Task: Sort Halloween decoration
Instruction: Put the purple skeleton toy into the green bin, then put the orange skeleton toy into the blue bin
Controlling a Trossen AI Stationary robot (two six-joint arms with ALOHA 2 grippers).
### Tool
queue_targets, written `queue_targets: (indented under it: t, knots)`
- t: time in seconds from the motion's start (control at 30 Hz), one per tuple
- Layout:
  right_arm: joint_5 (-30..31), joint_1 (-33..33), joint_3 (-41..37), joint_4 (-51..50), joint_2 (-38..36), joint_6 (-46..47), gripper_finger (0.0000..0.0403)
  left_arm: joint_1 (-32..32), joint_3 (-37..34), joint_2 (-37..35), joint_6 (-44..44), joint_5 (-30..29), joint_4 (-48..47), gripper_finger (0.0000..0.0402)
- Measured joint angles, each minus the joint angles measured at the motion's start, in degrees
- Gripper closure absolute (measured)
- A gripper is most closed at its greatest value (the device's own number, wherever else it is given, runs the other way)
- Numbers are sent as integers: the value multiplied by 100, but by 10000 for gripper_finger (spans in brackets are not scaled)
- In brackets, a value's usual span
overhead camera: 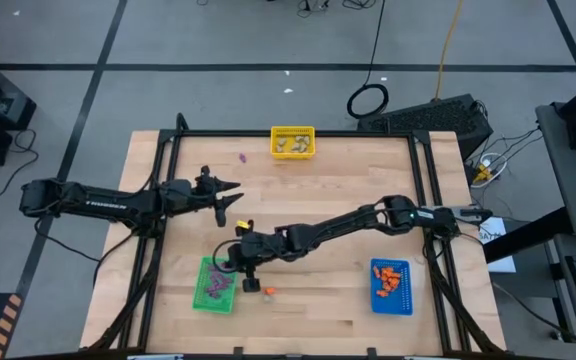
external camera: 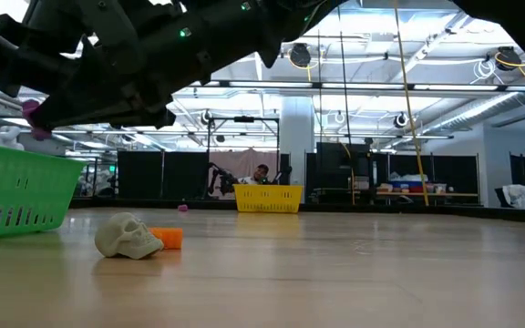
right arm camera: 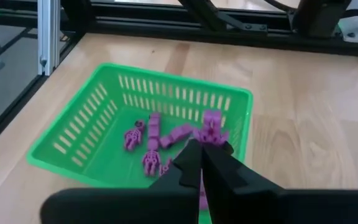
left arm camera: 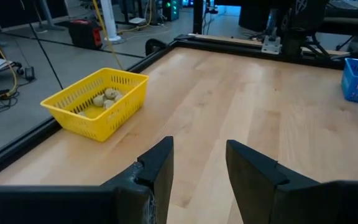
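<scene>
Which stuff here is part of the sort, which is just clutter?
Job:
purple figure in shut right gripper
purple pieces
green bin
yellow bin
blue bin
skull
orange piece

Lying about:
floor cables
idle left gripper, open

A robotics lab in a large industrial hall — a wooden worktable (overhead camera: 318, 200) framed in black metal rails (overhead camera: 298, 133), grey taped floor (overhead camera: 218, 40) with trailing cables (overhead camera: 378, 50), exposed ceiling trusses (external camera: 381, 87), dark partition screens (external camera: 162, 178) beyond.
</scene>
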Motion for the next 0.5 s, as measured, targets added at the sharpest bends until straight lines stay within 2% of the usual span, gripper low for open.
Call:
queue_targets:
  t: [0.17, 0.5]
  knots:
    - [0, -7, 0, -32, -4, 2, 380, 0, 0, 0, 1, 0, 1, 256]
    - [1, -3, 0, -157, -10, 0, 274, 0, 0, 0, -11, 0, 0, 256]
